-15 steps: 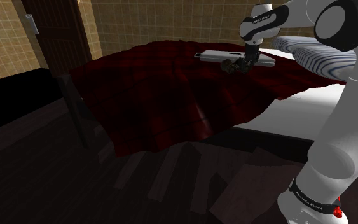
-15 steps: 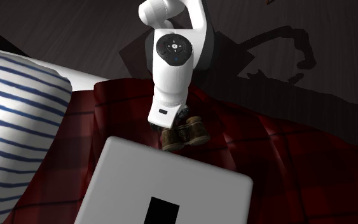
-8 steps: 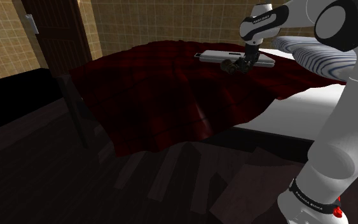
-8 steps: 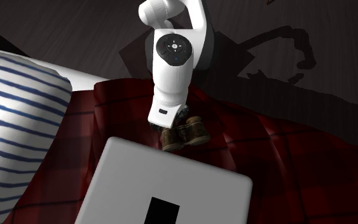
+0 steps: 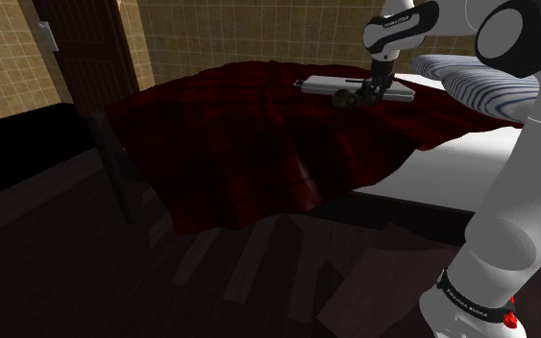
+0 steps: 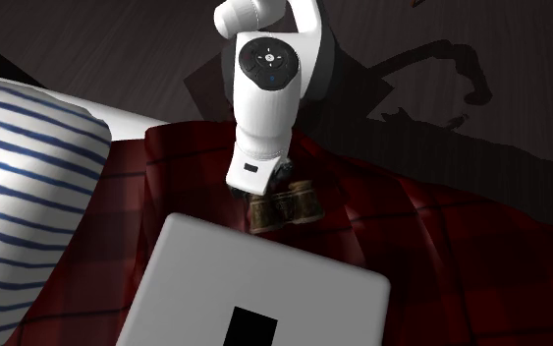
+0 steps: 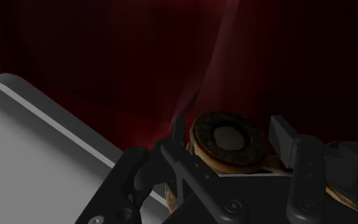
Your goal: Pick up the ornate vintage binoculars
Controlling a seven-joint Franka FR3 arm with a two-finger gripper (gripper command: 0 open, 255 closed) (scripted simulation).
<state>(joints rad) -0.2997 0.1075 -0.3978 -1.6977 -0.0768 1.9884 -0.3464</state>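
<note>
Over the far part of the bed [image 5: 451, 182], the binoculars [image 6: 289, 208] are clasped by the gripper [image 7: 227, 145] and are carried slightly higher than a moment ago, just above the red blanket [image 5: 239, 125] beside a flat white slab [image 5: 321, 82]; the lift is judged underway.

**A bedroom in a home, as was shown by the made-up bed.**

A dark red plaid blanket [image 5: 258, 144] was seen draped over a white mattress [image 5: 460, 173], and a blue-striped white pillow [image 6: 19, 177] was laid on it. The room was closed in by tan tiled walls [image 5: 210, 29], a dark wooden door [image 5: 95, 48] and a dark plank floor [image 5: 86, 278].
</note>
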